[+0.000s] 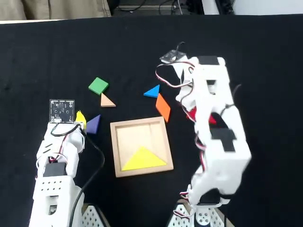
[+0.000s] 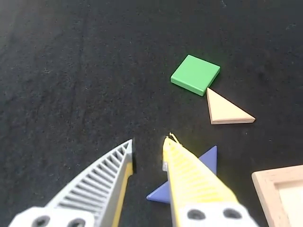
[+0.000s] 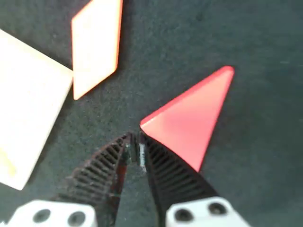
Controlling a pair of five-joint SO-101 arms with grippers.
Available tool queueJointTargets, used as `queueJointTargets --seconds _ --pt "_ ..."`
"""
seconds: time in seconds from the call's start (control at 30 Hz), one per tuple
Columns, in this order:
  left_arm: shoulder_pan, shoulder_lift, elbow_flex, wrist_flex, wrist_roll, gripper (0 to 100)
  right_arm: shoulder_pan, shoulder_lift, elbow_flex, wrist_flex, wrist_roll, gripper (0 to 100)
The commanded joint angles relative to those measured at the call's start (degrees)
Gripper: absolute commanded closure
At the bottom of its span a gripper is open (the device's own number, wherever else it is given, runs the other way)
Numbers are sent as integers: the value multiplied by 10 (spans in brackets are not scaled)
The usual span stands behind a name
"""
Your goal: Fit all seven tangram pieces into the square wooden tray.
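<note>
black tablecloth [image 1: 265, 42] under red triangle [image 3: 189, 118], sharp tip away from pinched-together right tool [image 3: 136, 141]; left tool [image 2: 149, 146] narrowly parted

In the high view the right arm [image 1: 222, 151] covers most of the red triangle [image 1: 191, 115], just beside the wooden tray [image 1: 137, 121]; only slivers of red show. In the left wrist view the left gripper [image 2: 149, 142] hides the middle of the purple triangle [image 2: 209, 160] under its yellow jaw, and the picture's edge cuts the tray down to one corner. In the right wrist view the tray is blurred and cut off, and so is the orange parallelogram [image 3: 94, 45] beside it.
</note>
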Motion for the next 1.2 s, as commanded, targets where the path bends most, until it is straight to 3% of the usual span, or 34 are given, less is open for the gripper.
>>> queueJointTargets --seconds 0.0,0.13,0.27,0.43,0.67,1.17 --pt "6 -1 -1 -12 -5 884 11 -159 187 -130 3 987" --pt "6 -1 -1 -12 -5 884 9 -231 381 -331 4 945" --pt "6 -1 -1 -12 -5 884 10 -218 347 -262 -32 787" --pt "6 -1 -1 -12 -5 884 4 -161 266 -200 -40 815" --pt "6 -1 -1 -12 -5 884 1 -78 220 -203 -39 761" --pt "6 -2 -1 -12 -5 884 3 7 148 -198 -2 757"
